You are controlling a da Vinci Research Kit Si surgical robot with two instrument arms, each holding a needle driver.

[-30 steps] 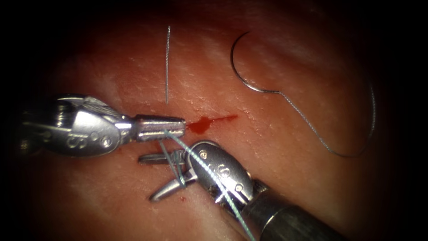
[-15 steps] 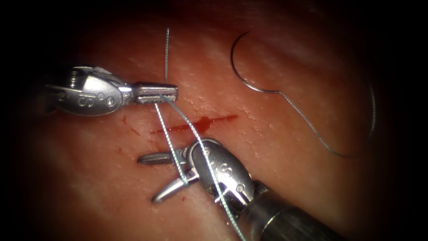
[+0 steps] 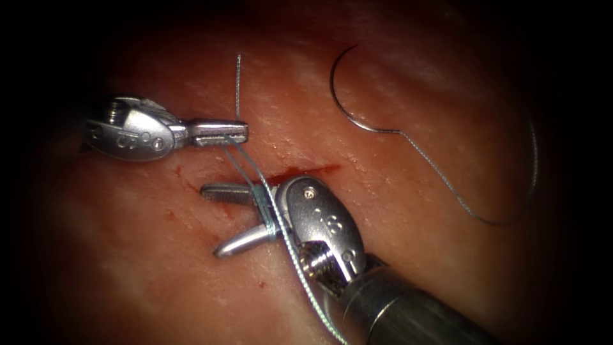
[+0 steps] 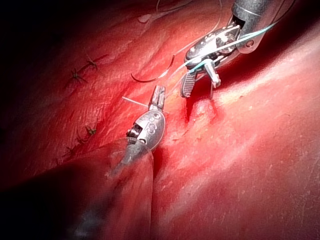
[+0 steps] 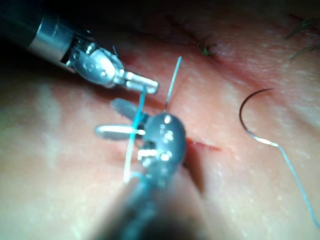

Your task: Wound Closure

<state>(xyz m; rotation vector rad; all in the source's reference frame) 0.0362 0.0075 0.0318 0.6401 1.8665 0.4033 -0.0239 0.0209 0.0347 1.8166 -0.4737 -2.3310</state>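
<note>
Now | left end effector (image 3: 227, 133) clamps thread (image 3: 252, 174) | right end effector (image 3: 223, 220) agape, empty | needle (image 3: 348, 96) free on tissue (image 3: 408, 211)

Dark knotted stitches (image 4: 76, 75) with short, bristly ends sit in a loose row, spaced apart. The right wrist view shows further dark stitch ends (image 5: 205, 49).

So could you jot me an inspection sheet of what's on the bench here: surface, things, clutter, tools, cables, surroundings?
Surface: tissue with a cut holding red fluid.
Job's things: needle lying free on the tissue, right of the cut, not in it; thread trails from it.
Clutter: loose thread end.
Grippers: left tool shut on thread; right tool open, thread strands passing between its jaws.
Cables: nothing seen.
Surroundings: dark.
</note>
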